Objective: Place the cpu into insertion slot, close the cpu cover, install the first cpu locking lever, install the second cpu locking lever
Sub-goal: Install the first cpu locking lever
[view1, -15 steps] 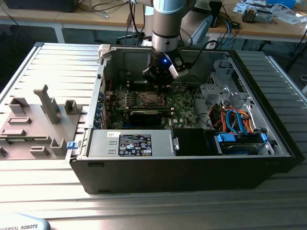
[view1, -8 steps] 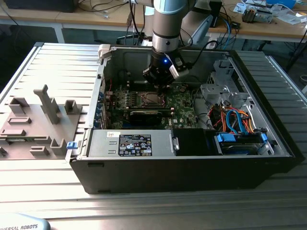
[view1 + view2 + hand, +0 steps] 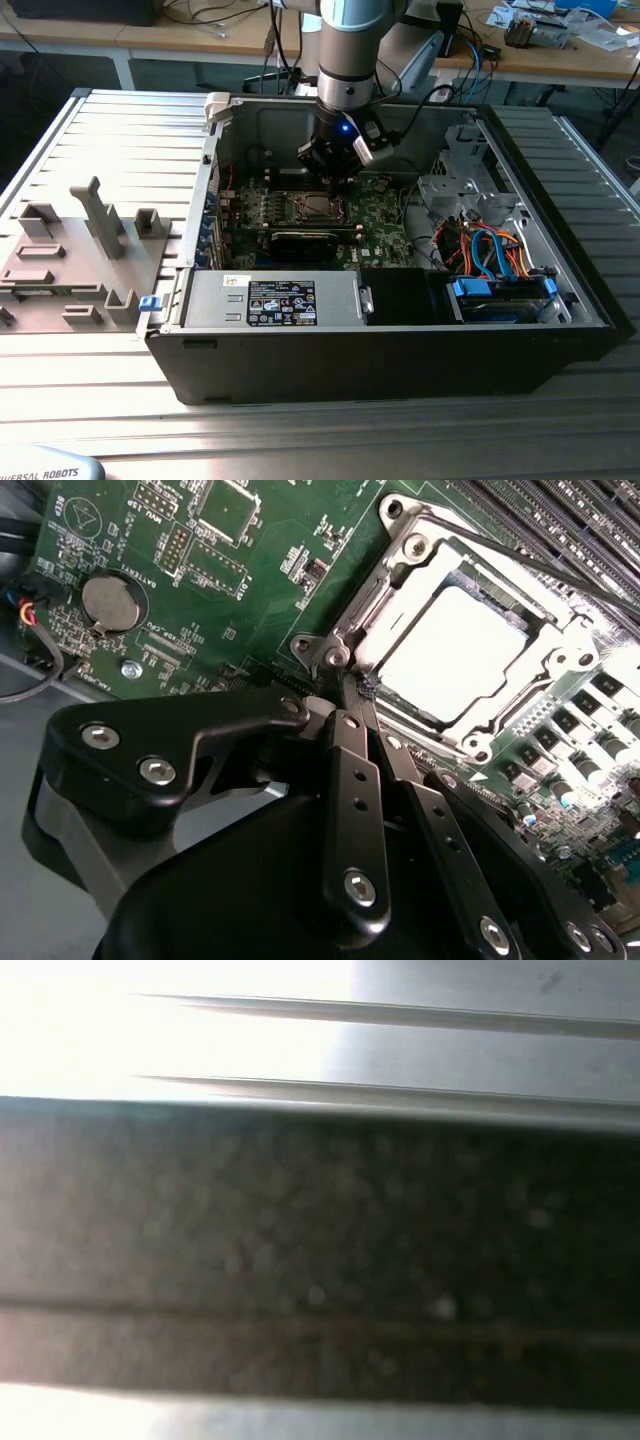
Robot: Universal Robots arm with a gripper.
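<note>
Tool (image 3: 358,695) is pinched shut, tips right at the near corner of the cover (image 3: 540,675); cpu (image 3: 450,650) already sits in the slot just beyond.

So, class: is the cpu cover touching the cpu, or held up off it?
Touching. The second wrist view shows the cpu cover closed flat, its frame edges lying on the rim of the cpu, whose top shows through the cut-out.
</note>
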